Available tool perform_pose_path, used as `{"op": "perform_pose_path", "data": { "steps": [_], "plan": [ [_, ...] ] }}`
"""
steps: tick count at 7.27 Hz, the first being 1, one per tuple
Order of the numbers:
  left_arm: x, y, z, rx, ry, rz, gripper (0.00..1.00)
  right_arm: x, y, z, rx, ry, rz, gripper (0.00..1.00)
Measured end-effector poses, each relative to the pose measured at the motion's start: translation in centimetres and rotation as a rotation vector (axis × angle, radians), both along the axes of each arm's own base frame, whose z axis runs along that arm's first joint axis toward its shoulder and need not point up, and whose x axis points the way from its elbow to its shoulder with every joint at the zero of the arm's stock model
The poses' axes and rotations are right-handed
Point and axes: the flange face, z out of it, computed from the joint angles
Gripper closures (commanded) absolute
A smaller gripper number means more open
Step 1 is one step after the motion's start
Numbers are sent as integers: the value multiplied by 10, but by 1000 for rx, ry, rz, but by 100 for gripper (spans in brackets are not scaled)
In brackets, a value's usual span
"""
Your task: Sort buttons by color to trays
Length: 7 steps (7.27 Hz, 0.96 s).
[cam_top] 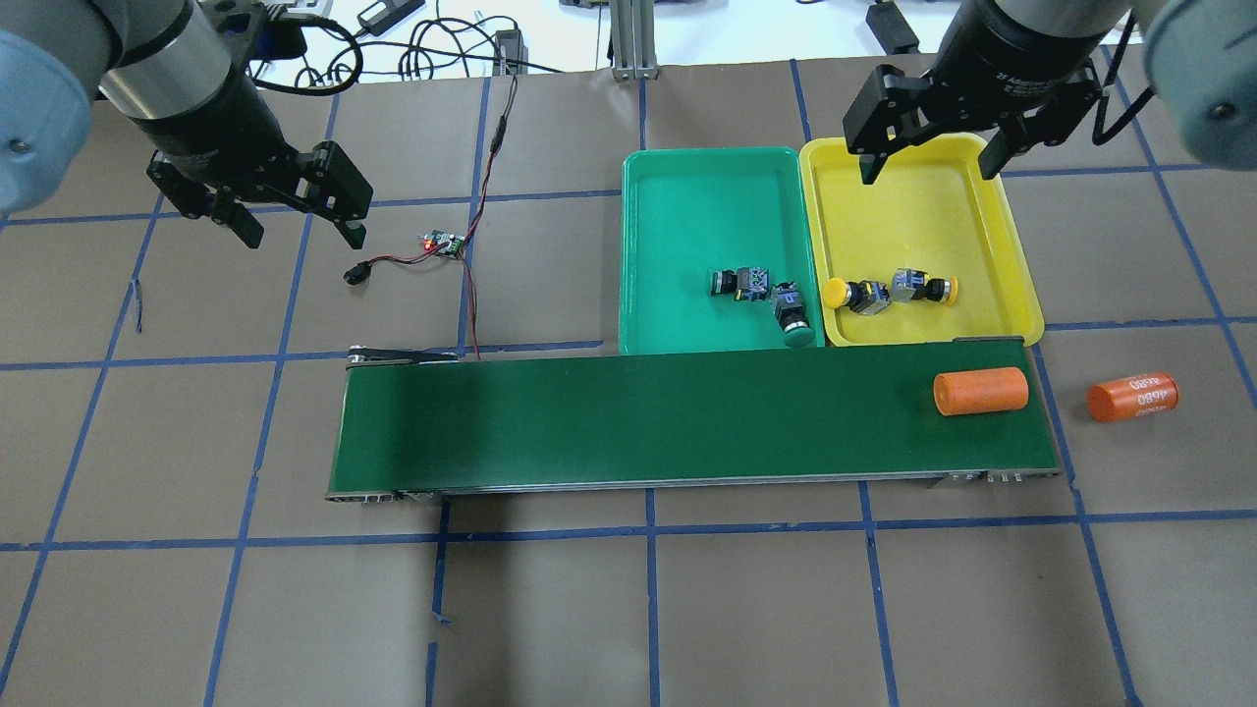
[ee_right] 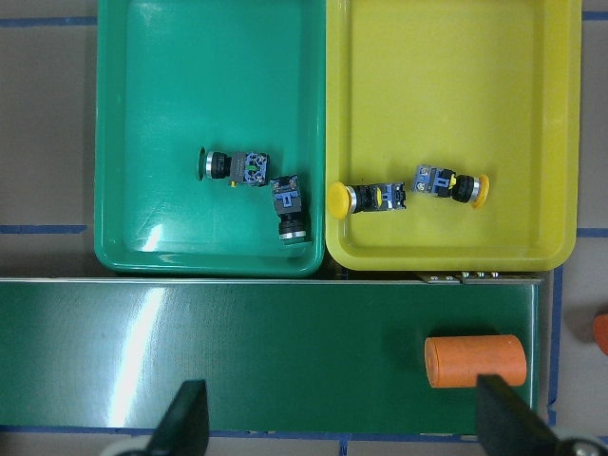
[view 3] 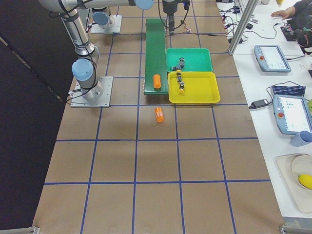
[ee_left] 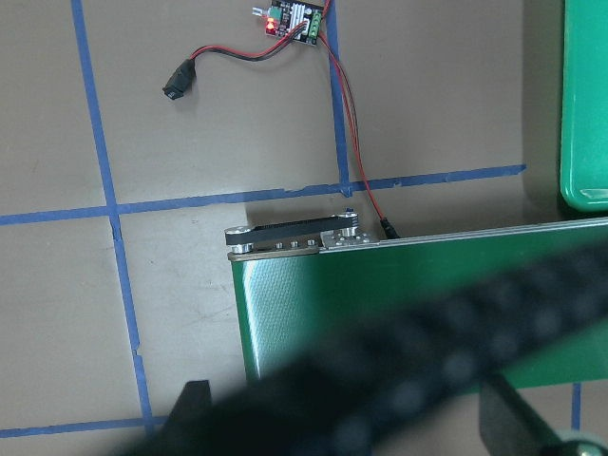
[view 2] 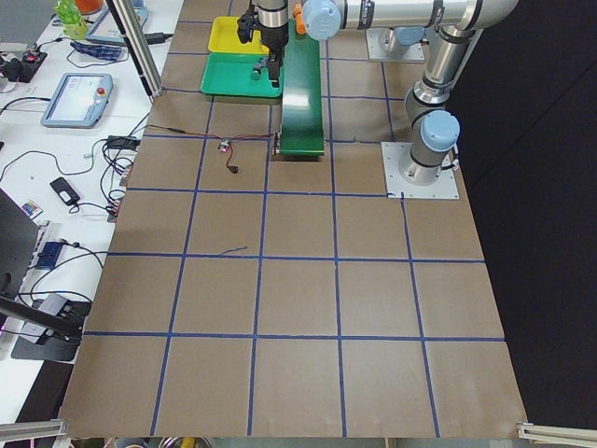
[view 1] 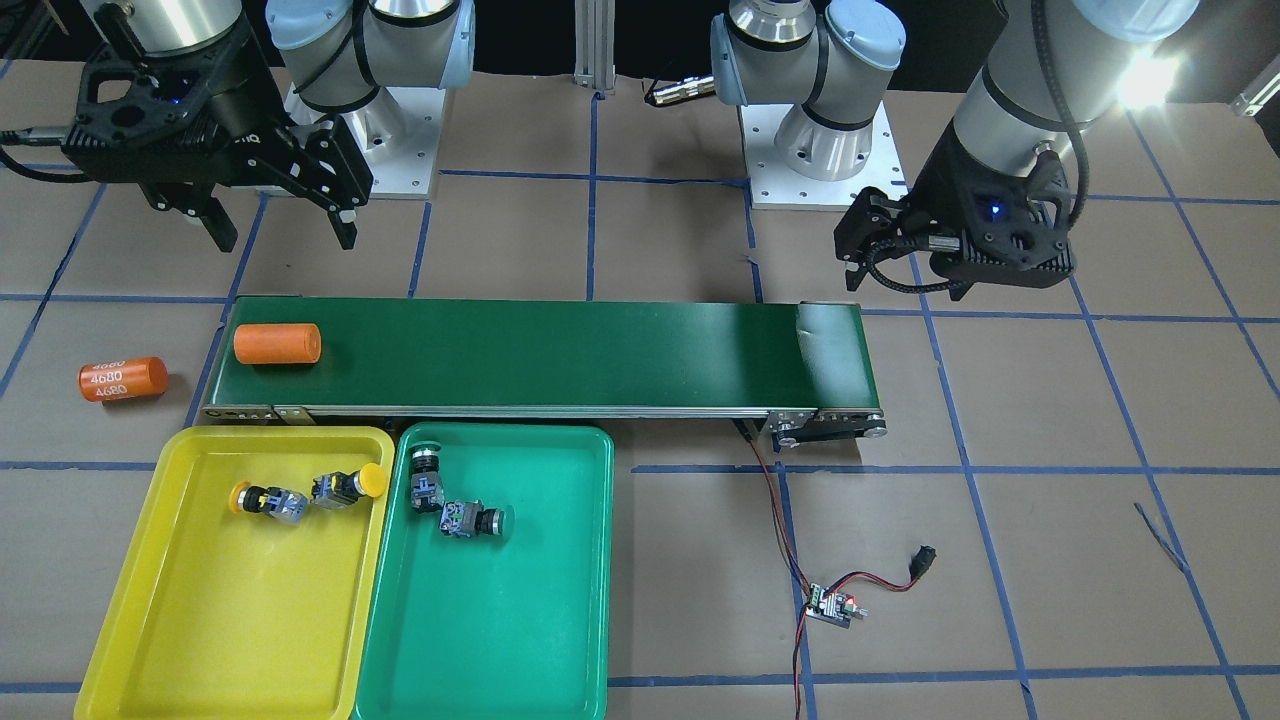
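Note:
Two yellow-capped buttons (cam_top: 859, 296) (cam_top: 923, 286) lie on their sides in the yellow tray (cam_top: 913, 211), near its belt-side edge. Two green-capped buttons (cam_top: 741, 283) (cam_top: 792, 314) lie in the green tray (cam_top: 702, 211), touching each other. They also show in the right wrist view, the yellow pair (ee_right: 372, 198) (ee_right: 448, 183) and the green pair (ee_right: 236, 166) (ee_right: 289, 206). My right gripper (cam_top: 930, 167) is open and empty, high above the belt's edge by the trays. My left gripper (cam_top: 300, 231) is open and empty, above the table near the circuit board.
A long dark-green conveyor belt (cam_top: 638, 417) runs along the trays' near side. One orange cylinder (cam_top: 980, 391) lies on its right end, another (cam_top: 1132, 398) on the table beyond it. A small circuit board (cam_top: 444, 244) with red-black wires lies left of the green tray.

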Motion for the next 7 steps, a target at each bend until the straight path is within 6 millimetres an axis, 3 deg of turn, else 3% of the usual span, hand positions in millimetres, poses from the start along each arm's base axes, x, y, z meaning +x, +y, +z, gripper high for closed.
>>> {"op": "perform_pose_path", "data": {
  "steps": [7],
  "plan": [
    [0,0,-1,1,0,1,0,1,-2,1,-10,2,2,0]
  ]
}}
